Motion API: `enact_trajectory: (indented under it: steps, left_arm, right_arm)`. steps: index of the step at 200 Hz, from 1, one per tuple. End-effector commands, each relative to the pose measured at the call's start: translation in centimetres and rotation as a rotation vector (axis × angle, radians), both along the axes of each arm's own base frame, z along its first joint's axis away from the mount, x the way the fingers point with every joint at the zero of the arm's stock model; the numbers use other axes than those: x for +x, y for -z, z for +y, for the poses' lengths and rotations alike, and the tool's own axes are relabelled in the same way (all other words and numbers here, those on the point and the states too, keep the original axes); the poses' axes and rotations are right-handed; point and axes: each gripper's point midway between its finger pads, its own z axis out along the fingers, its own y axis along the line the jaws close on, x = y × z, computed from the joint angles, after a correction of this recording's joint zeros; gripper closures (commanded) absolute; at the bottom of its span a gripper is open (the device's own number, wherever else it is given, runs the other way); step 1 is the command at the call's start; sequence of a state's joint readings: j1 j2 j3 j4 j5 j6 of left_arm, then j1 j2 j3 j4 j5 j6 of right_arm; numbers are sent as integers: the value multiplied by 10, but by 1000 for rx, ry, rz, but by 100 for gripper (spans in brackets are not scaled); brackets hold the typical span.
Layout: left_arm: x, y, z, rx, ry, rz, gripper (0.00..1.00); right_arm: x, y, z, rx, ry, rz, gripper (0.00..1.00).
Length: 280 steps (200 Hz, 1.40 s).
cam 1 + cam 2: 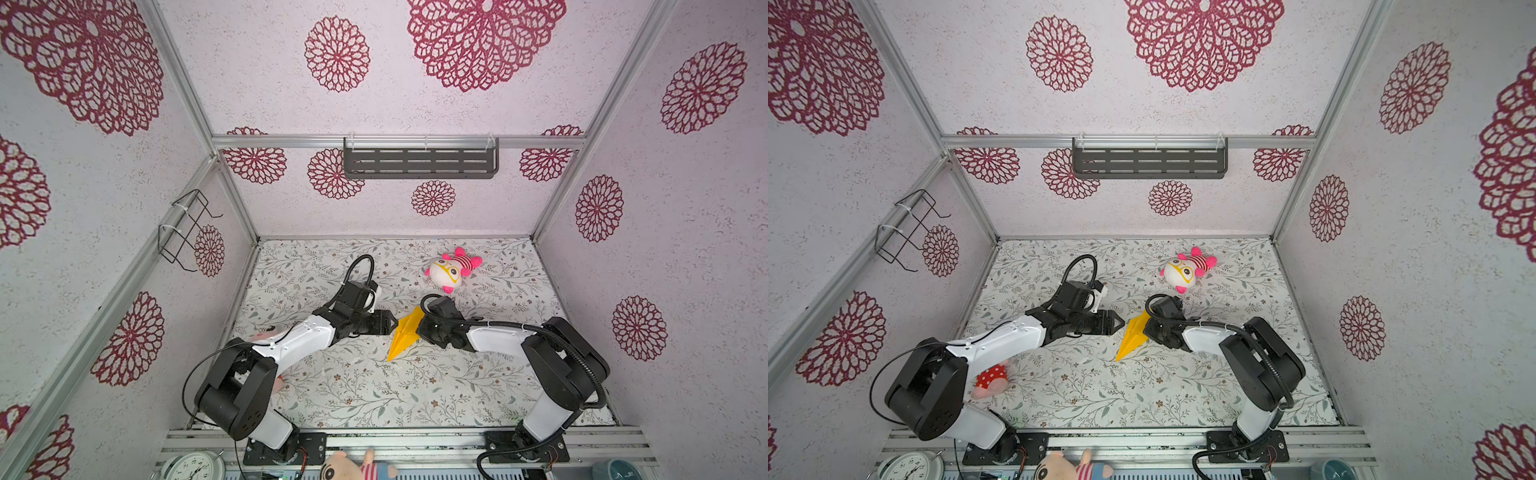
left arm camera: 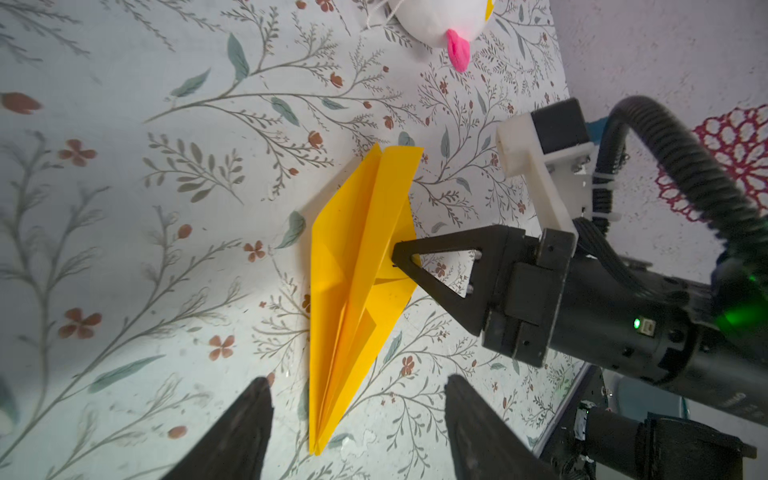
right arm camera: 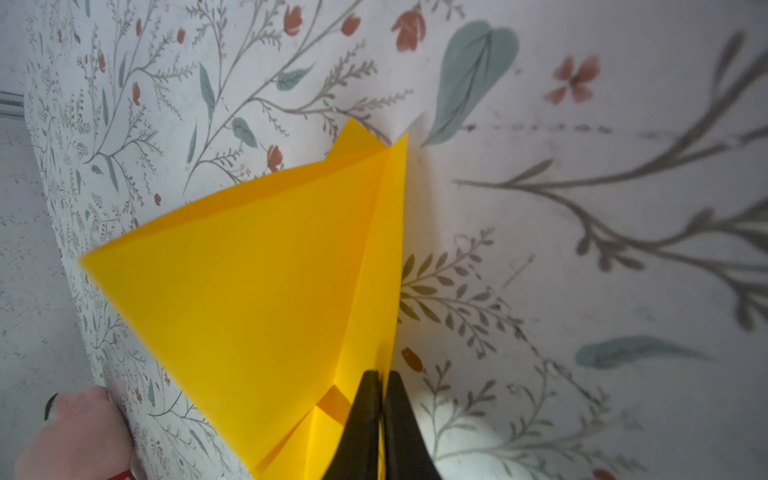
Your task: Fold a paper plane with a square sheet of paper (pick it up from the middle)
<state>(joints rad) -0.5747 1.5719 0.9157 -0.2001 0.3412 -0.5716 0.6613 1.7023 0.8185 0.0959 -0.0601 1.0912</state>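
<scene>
We find the narrow, pointed yellow-orange paper plane [image 1: 405, 338] [image 1: 1133, 337] [image 2: 357, 282] [image 3: 270, 299] at the middle of the floral-patterned desk [image 1: 332, 395]. Its nose points toward the near left and its tail toward the pink-and-white plush toy [image 1: 451, 270] lying farther back. We see the right claw [image 2: 399, 257] [image 3: 382, 382] pressed together, pinching a fold on the plane's right side about midway along. The left claw [image 1: 392, 326] [image 2: 356, 380] sits just beside the plane's left edge, its fingers spread apart and holding nothing.
</scene>
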Motion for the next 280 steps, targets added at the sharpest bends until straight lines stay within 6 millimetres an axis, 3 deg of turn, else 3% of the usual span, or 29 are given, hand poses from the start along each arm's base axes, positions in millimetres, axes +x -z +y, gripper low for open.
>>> enact_trajectory:
  steps: [1, 50, 90, 198, 236, 280]
  left_arm:
    - [-4, 7, -14, 2, 61, 25, 34]
    - [-6, 27, -28, 65, 132, 72, 45]
    - [-7, 41, -34, 99, 170, 94, 47]
    - [-10, 70, -39, 213, 205, 119, 65]
    - [-2, 74, -32, 288, 210, 102, 76]
    - [4, 61, -35, 282, 211, 71, 90]
  right_arm:
    - [3, -3, 7, 23, -55, -22, 90]
    - [4, 4, 8, 31, -60, -2, 90]
    - [5, 4, 7, 37, -56, 2, 90]
    - [3, 3, 9, 63, -64, -1, 89]
    - [5, -5, 8, 69, -63, -24, 87]
    - [9, -19, 2, 65, -57, -66, 80]
